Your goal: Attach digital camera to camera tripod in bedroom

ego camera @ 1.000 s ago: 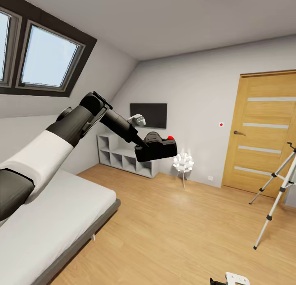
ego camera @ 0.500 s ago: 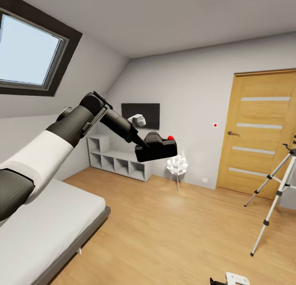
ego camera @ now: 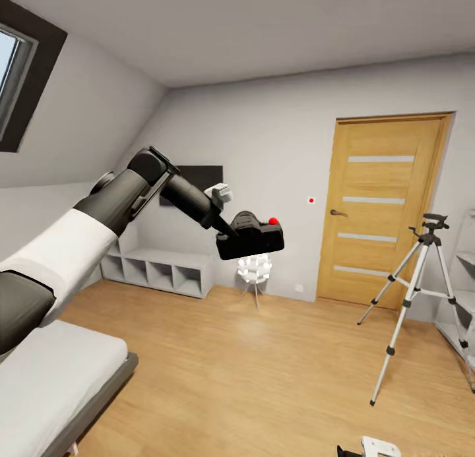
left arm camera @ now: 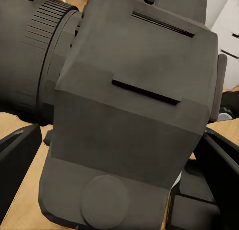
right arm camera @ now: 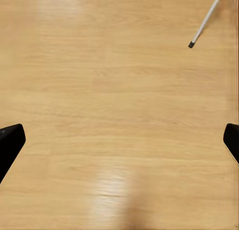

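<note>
The digital camera (ego camera: 251, 240) is clamped in the left gripper (ego camera: 227, 236) and carried at chest height out in front of the trunk, its red button (ego camera: 273, 221) uppermost. In the left wrist view the camera body (left arm camera: 134, 115) sits between the two dark fingers (left arm camera: 17, 155), so the hold looks firm. The right gripper (right arm camera: 119, 145) hangs low over the wood floor (right arm camera: 119, 90) with its fingertips wide apart and nothing between them; one tripod foot (right arm camera: 191, 44) is seen beyond it.

The camera tripod (ego camera: 422, 292) stands well apart from the camera, to the robot's right, near the oak door (ego camera: 382, 206) — upright, its black head (ego camera: 432, 221) bare. The step in hand is judged to be the approach, with the mounting not yet begun.

To do it well, the tripod should be brought squarely ahead before the arm is extended. The legs (ego camera: 396, 332) splay widely, so the base is best halted short of them. The camera should be kept level and lowered onto the head from above — a sideways push could tip so light a stand.
</note>
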Controlling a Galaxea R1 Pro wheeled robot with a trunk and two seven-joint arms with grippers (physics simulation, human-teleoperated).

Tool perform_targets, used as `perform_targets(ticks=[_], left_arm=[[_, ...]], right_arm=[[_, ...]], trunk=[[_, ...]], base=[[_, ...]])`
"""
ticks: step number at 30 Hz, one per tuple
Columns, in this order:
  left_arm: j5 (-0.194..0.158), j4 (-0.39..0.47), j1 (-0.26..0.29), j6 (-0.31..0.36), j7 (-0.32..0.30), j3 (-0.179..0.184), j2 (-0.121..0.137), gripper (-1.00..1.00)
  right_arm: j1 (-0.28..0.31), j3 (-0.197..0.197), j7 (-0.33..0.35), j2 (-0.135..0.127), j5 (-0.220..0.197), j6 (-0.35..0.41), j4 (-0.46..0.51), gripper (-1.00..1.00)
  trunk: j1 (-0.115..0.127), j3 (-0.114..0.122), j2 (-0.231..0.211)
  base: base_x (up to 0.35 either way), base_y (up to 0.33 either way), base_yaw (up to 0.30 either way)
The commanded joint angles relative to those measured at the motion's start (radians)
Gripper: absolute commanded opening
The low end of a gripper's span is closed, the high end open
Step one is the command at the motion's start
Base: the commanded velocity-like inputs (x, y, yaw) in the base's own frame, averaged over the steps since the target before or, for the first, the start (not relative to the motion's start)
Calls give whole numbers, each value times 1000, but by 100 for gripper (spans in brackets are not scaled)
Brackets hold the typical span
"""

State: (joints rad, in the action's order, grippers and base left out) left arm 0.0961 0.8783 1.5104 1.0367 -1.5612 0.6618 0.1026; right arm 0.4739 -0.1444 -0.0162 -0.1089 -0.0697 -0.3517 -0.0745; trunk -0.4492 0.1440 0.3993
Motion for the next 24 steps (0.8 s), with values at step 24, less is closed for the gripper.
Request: perform_targets(ticks=[24], left_arm=[[10,3,1,10,-10,8,2,-100]], right_arm=[[2,-1,2,0,-7,-6,-5,100]], trunk=[[-1,0,1]], base=[[279,-85,-193]])
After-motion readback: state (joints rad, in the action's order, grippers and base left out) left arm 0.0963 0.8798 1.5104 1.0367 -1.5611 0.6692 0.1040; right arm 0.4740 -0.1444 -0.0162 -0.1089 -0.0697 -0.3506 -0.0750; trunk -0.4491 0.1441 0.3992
